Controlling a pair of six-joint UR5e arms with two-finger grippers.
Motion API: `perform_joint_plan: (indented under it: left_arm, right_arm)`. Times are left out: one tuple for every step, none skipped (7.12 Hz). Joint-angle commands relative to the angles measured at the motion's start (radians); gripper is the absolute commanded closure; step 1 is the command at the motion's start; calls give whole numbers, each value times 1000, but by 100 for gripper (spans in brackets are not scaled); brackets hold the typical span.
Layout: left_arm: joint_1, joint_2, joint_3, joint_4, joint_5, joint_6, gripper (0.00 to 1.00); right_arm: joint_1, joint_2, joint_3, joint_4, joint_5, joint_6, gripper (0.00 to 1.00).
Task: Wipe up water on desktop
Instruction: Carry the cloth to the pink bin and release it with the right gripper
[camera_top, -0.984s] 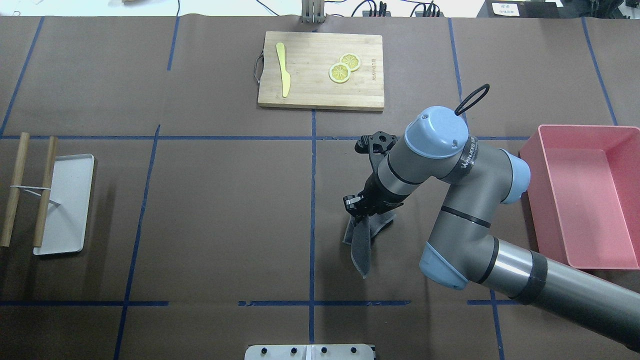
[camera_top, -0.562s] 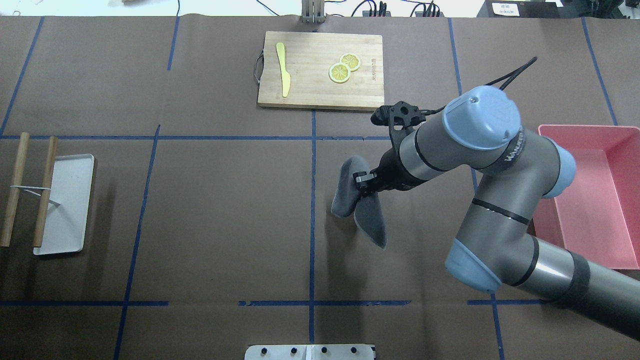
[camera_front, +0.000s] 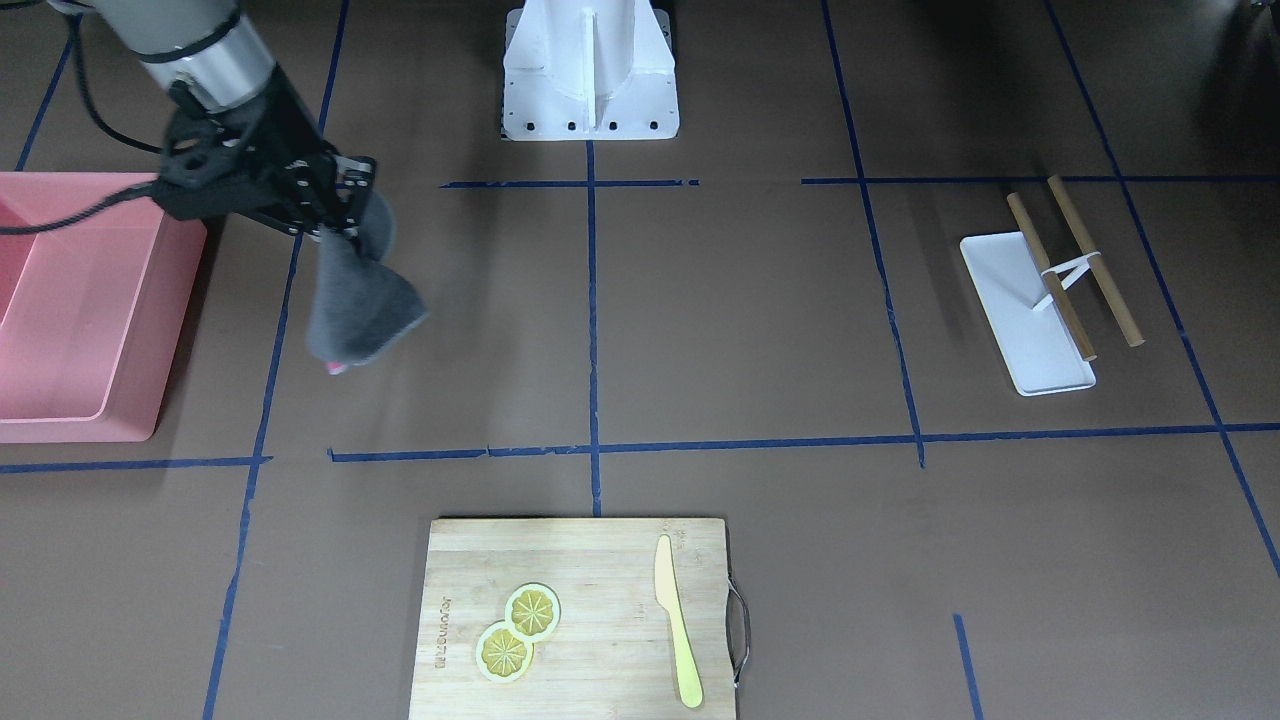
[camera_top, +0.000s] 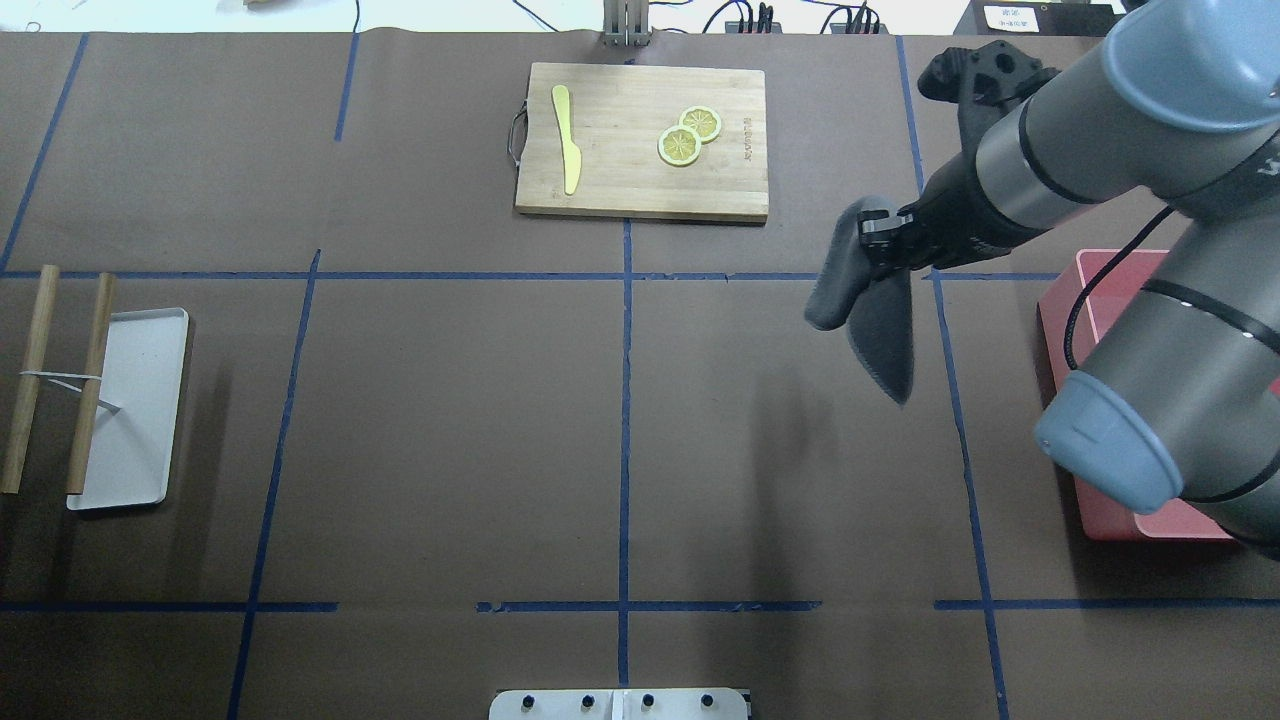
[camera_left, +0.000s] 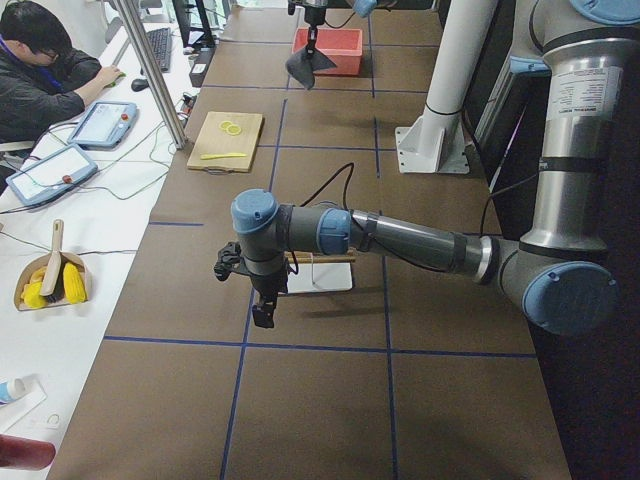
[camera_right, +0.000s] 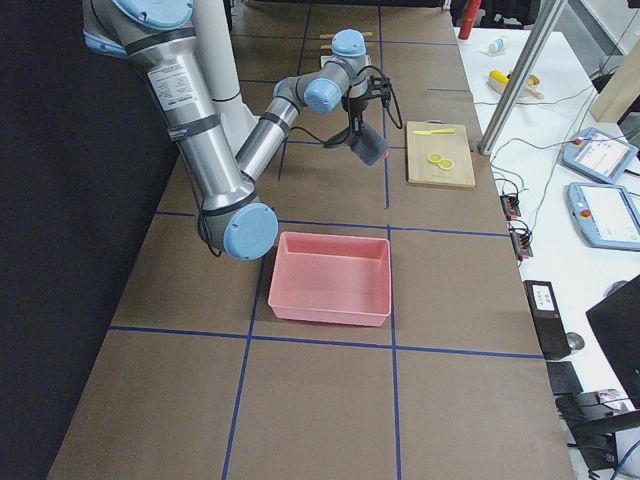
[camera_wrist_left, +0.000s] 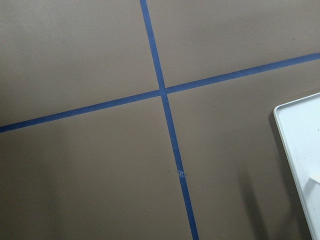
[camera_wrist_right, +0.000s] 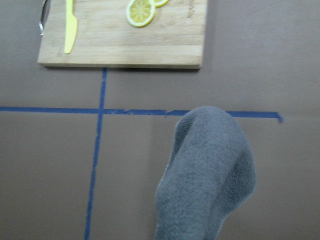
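Note:
The desktop (camera_top: 450, 400) is a brown surface crossed by blue tape lines; no water shows on it. My right gripper (camera_top: 882, 240) is shut on a grey cloth (camera_top: 880, 320) that hangs folded below it, clear of the desktop (camera_front: 740, 320). In the front view the same gripper (camera_front: 335, 215) holds the cloth (camera_front: 355, 300) just beside the pink bin. The right wrist view shows the cloth (camera_wrist_right: 210, 175) dangling over a tape line. My left gripper (camera_left: 262, 312) hovers high near the white tray; I cannot tell whether it is open or shut.
A pink bin (camera_top: 1100, 270) stands at the right edge. A bamboo cutting board (camera_top: 640, 190) with a yellow knife and lemon slices lies at the far middle. A white tray (camera_top: 130, 410) with two wooden sticks sits at the left.
My right arm has carried the cloth up from the middle of the desktop, to the right and farther from the robot, close to the pink bin.

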Motion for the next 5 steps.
perform_joint_plan:
  left_arm:
    - [0,-1,-2,0,0,-2,0]
    - [0,2,1,1,0,-2,0]
    - [0,7,1,14,2,-3,0]
    - [-2,10,1,14,2,-2,0]
    - [-2,11,9,14,0,-2,0]
  right_arm:
    - [96,-141,126,-187,28,-270,97]
    - [189,-255,143,-170,131,-364,96]
    - [287,-365,140,-140,193,-522,96]
    - [377,-436,104,-105,245,-668,96]
    - [430,-454,35,-100,299,-771,96]
